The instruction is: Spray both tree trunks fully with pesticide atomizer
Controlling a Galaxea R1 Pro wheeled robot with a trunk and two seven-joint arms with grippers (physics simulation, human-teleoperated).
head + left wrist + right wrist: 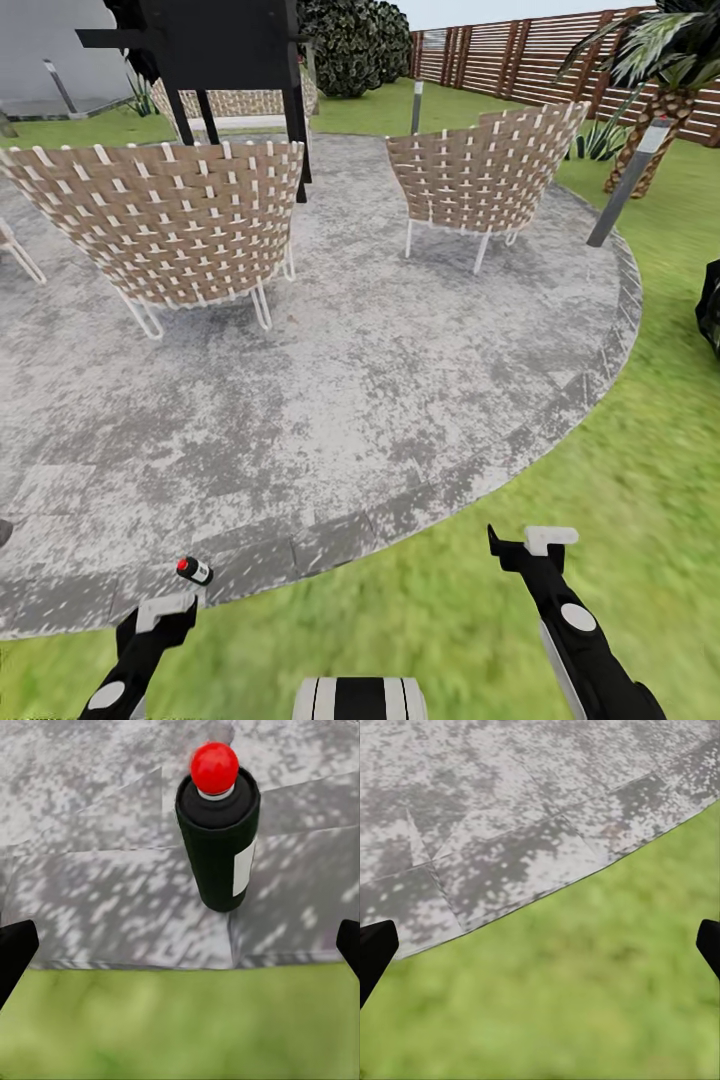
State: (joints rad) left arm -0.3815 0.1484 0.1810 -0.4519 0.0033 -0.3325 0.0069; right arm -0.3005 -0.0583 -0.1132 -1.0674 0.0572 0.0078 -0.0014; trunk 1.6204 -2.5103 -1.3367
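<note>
Patio [400,380] with woven chairs [165,225]; lawn [620,480] around it. Left gripper [160,615] spread wide, empty, just short of the spray bottle [194,570], upright near the kerb. Right gripper [525,545] wide, idle. Pickup and all spraying outstanding.

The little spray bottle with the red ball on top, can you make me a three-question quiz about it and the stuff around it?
1. True or false: the pesticide atomizer stands upright on the paved patio, near its kerb.
2. Which gripper is closest to it? A) left gripper B) right gripper
3. Fill in: in the right wrist view, the ground below the right gripper's fingers is mostly ____.

Key: 1 true. 2 A; the atomizer stands just ahead of the open left fingers, not touching them. 3 grass.
</note>
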